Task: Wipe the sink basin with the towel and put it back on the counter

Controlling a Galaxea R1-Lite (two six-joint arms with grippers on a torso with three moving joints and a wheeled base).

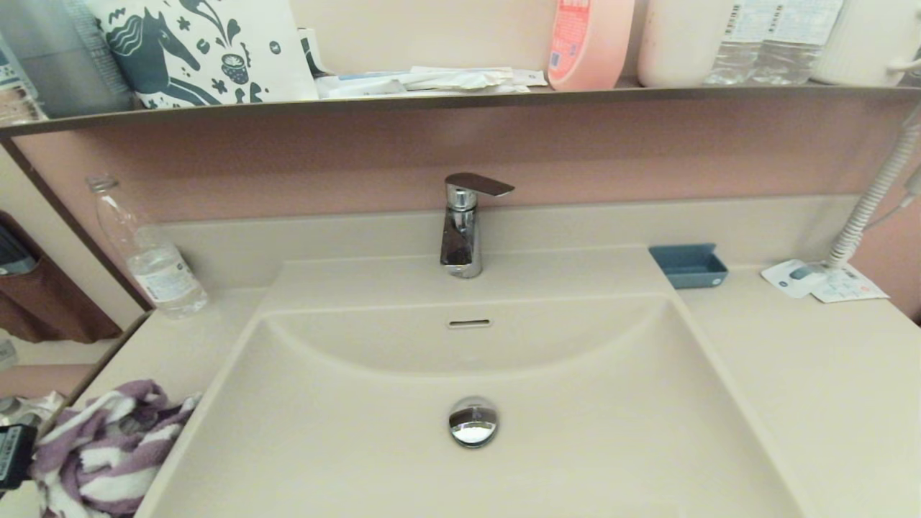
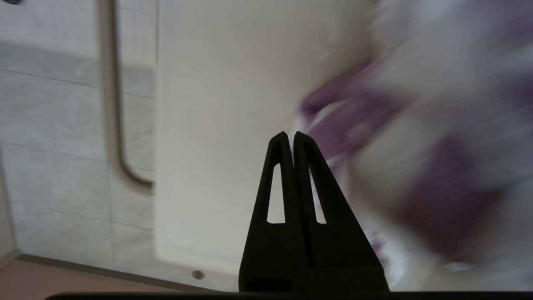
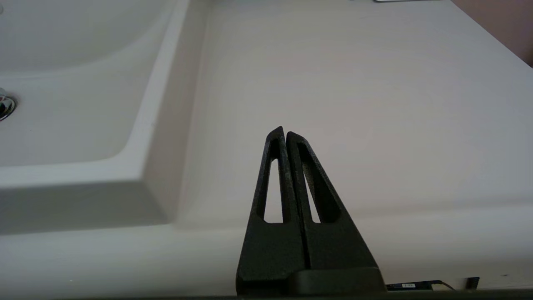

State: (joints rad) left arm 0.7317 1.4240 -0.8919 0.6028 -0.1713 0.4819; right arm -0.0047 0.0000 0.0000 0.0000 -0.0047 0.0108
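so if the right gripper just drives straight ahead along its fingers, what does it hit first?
Probably bare counter. The right gripper, fingers shut, points over the flat top beside the sink basin; nothing stands in that line. Depth is unclear, so where it would touch down can't be told.

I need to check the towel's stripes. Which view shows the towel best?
The head view: the towel lies bunched on the counter left of the sink basin, stripes sharp. The left wrist view shows it only blurred; the right wrist view doesn't show it.
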